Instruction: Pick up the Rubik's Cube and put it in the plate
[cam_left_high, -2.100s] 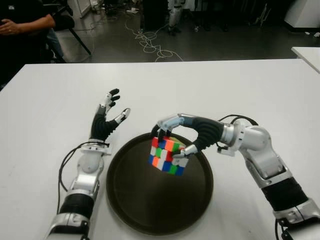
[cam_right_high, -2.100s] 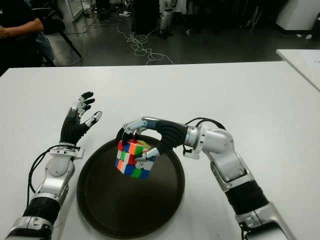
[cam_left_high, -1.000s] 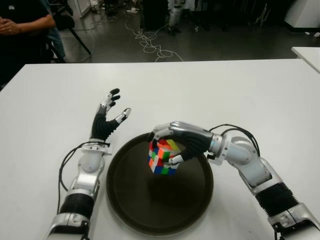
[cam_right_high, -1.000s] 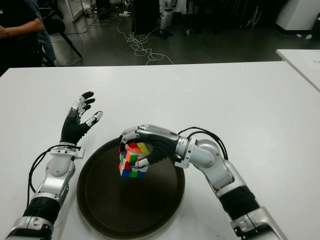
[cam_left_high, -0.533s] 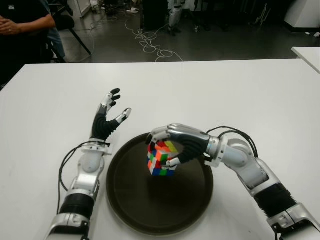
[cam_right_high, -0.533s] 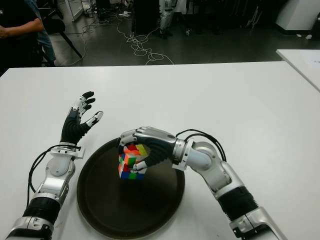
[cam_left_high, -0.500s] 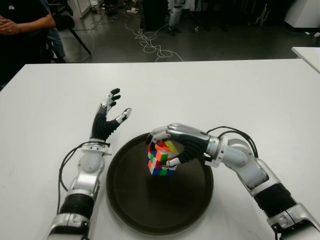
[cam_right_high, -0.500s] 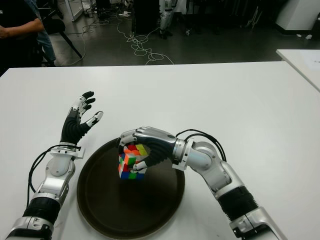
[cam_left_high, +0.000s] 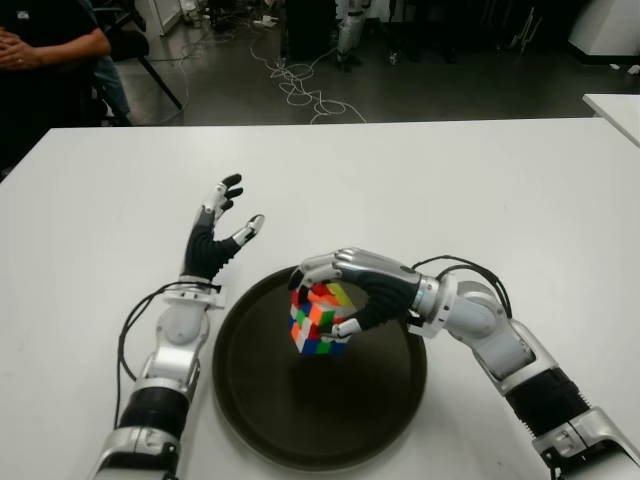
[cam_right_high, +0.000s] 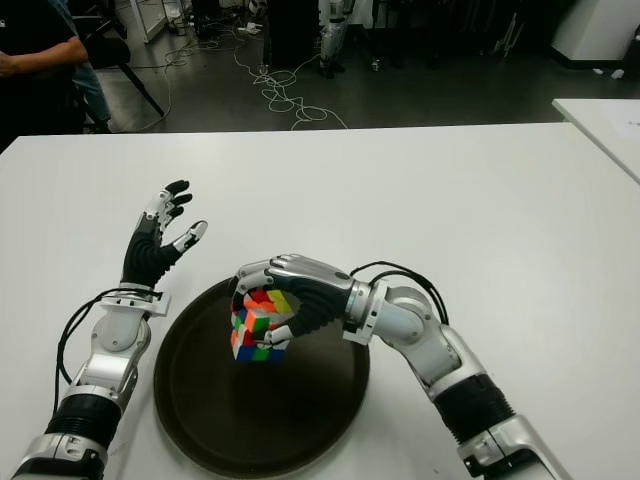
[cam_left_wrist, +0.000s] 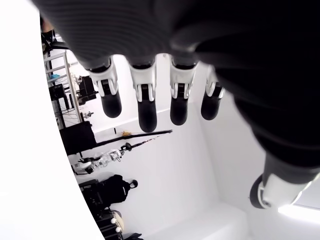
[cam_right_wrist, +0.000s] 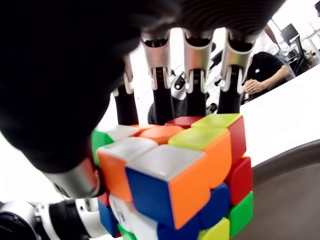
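Observation:
The Rubik's Cube (cam_left_high: 317, 320) is a many-coloured cube held tilted inside the dark round plate (cam_left_high: 330, 415), over the middle of its far part. My right hand (cam_left_high: 340, 295) is shut on the cube, fingers curled over its far side and thumb on its near side. The right wrist view shows the cube (cam_right_wrist: 175, 175) pinched between the fingers (cam_right_wrist: 192, 75) and thumb, with the plate's floor (cam_right_wrist: 285, 200) just below it. Whether the cube touches the plate cannot be told. My left hand (cam_left_high: 215, 235) stands open on the white table (cam_left_high: 480, 190), left of the plate, fingers spread upward.
A person in dark clothes (cam_left_high: 45, 45) sits past the table's far left corner. Cables (cam_left_high: 300, 85) lie on the floor behind the table. A second white table's corner (cam_left_high: 615, 105) shows at the far right.
My right hand has carried the cube lower and a little to the left, down into the plate. The left hand has stayed still.

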